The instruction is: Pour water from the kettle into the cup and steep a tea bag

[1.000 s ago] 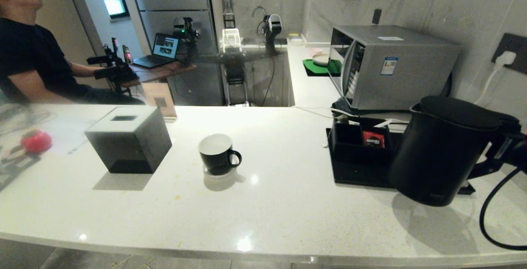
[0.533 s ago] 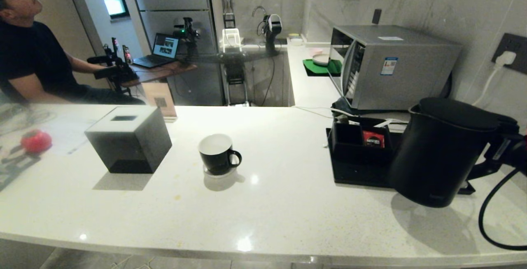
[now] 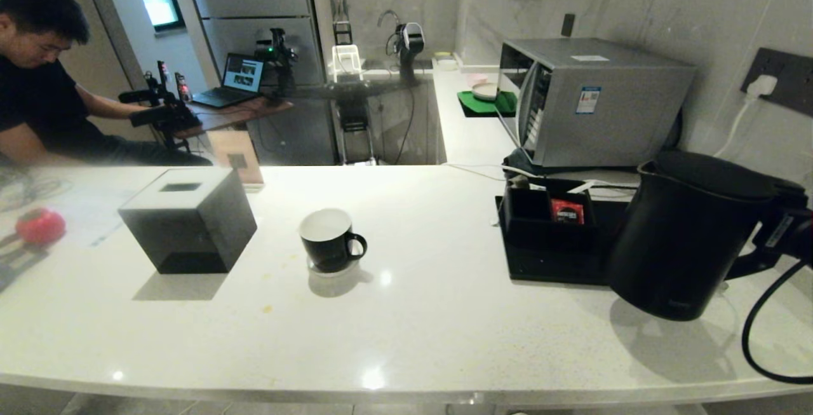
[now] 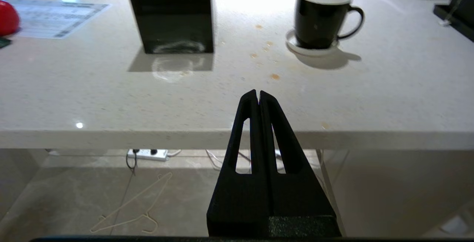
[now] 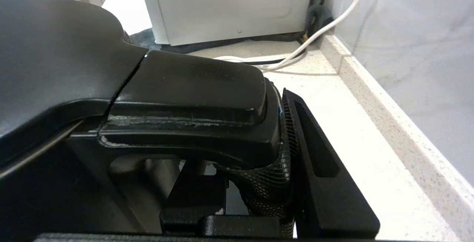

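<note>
The matte black kettle [image 3: 686, 237] is held up over the right of the white counter [image 3: 432, 313], in front of a black tray. My right gripper [image 3: 772, 229] is shut on its handle [image 5: 192, 97], one finger [image 5: 318, 153] pressed against the handle's side. The kettle's base is clear of the counter. The black cup [image 3: 327, 240] with its white inside sits on a small white saucer [image 3: 330, 270] at mid-counter, handle to the right. It also shows in the left wrist view, cup [image 4: 320, 19]. My left gripper [image 4: 258, 93] is shut and empty before the counter's front edge. Tea bag and water are out of view.
A black cube box [image 3: 187, 221] stands left of the cup. The black tray [image 3: 552, 269] holds an organiser with a red packet [image 3: 567, 211]. Behind it is a microwave [image 3: 591, 103]. A black cable [image 3: 756, 332] loops at far right. A person [image 3: 38, 84] sits at back left.
The whole picture has slid a little to the left, so the camera has moved. The kettle keeps its place in my right gripper. The person at the back has bent forward.
</note>
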